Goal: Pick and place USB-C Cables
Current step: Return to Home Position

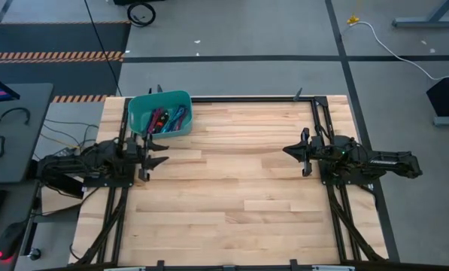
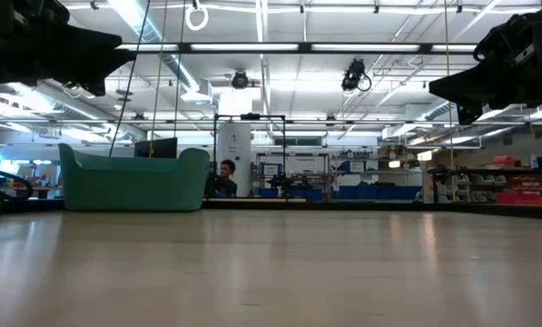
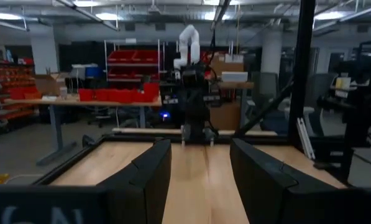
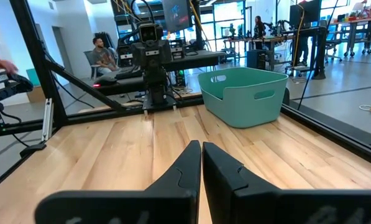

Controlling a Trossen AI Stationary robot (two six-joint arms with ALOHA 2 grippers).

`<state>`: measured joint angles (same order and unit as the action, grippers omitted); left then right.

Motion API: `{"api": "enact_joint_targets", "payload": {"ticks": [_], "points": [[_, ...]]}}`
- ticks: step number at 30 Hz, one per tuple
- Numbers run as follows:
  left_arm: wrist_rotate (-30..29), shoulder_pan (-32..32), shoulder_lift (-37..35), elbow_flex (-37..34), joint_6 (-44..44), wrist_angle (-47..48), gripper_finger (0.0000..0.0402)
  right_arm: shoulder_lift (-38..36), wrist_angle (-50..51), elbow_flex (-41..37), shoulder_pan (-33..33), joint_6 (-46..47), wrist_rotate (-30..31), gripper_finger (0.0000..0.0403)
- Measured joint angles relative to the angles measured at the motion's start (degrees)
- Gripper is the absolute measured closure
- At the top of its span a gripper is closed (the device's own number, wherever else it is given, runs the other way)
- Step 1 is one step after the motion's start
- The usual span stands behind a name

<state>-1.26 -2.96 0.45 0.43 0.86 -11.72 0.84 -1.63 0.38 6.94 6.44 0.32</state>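
Left gripper (image 1: 158, 154) released, empty — bin (image 1: 133, 113) holding cables (image 1: 168, 118) just beside its jaws. Right gripper (image 1: 289, 150) clenched on nothing, well apart.

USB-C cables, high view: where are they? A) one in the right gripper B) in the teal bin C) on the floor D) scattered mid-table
B: the high view shows the cable bundles lying inside the teal bin. None lie on the wooden tabletop, and the left gripper, open, and the right gripper, shut, hold nothing.
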Motion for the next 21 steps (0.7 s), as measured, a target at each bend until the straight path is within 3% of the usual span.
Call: {"api": "enact_joint_targets", "payload": {"ticks": [10,13,18,21], "points": [[-2.7,-0.1,0.3,0.0,0.4,3.1,0.0243,0.0,0.0,0.0,0.0,0.0,0.0,0.0380],[-2.7,-0.1,0.3,0.0,0.4,7.4,0.0283,0.0,0.0,0.0,0.0,0.0,0.0,0.0380],[-1.9,-0.1,0.7,0.0,-0.3,9.7,0.0385,0.0,0.0,0.0,0.0,0.0,0.0,0.0380],[-0.4,-0.1,1.4,0.0,-2.0,10.3,0.0393,0.0,0.0,0.0,0.0,0.0,0.0,0.0380]]}}
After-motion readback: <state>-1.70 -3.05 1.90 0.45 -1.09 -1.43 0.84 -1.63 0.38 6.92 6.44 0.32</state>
